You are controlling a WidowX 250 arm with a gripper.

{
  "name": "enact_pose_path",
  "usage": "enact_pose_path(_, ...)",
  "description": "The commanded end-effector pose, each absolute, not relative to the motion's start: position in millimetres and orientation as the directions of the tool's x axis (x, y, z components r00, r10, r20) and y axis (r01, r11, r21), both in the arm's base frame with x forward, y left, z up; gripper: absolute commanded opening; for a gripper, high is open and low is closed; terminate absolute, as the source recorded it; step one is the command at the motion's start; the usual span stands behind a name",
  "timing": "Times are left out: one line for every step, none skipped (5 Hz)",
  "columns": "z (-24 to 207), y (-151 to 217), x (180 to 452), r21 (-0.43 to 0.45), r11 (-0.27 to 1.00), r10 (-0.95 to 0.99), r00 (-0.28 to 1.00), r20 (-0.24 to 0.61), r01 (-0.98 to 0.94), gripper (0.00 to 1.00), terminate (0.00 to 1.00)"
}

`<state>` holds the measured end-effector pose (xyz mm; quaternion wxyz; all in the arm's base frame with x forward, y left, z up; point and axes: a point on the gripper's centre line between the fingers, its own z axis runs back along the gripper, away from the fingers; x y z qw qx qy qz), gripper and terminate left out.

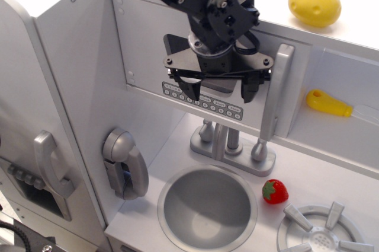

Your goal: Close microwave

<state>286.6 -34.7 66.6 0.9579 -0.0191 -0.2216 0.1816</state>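
Microwave (148, 50), door lying about flush with its front directly behind the gripper (220, 91): if not fully seated, the door could swing back out once pressure is released. The handle (276, 95) just beside the gripper could snag a finger. Gripper fingers spread wide, holding nothing, tips at the button strip (201, 99); contact cannot be told.

One microwave (148, 56) with one vertical silver handle (273, 95), one gripper (220, 91), one yellow potato (314, 5) far right, one yellow utensil (328, 104), one strawberry (275, 191), one sink basin (207, 207), one faucet (228, 145), one toy phone (124, 163), one burner (323, 234) near right
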Motion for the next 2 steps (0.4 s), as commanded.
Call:
enact_pose_path(85,-9,214,-0.103,0.978,0.204,0.915,0.347,-0.179,1.00,0.00)
enact_pose_path(88,5,199,-0.093,0.982,0.185,0.941,0.283,-0.165,1.00,0.00)
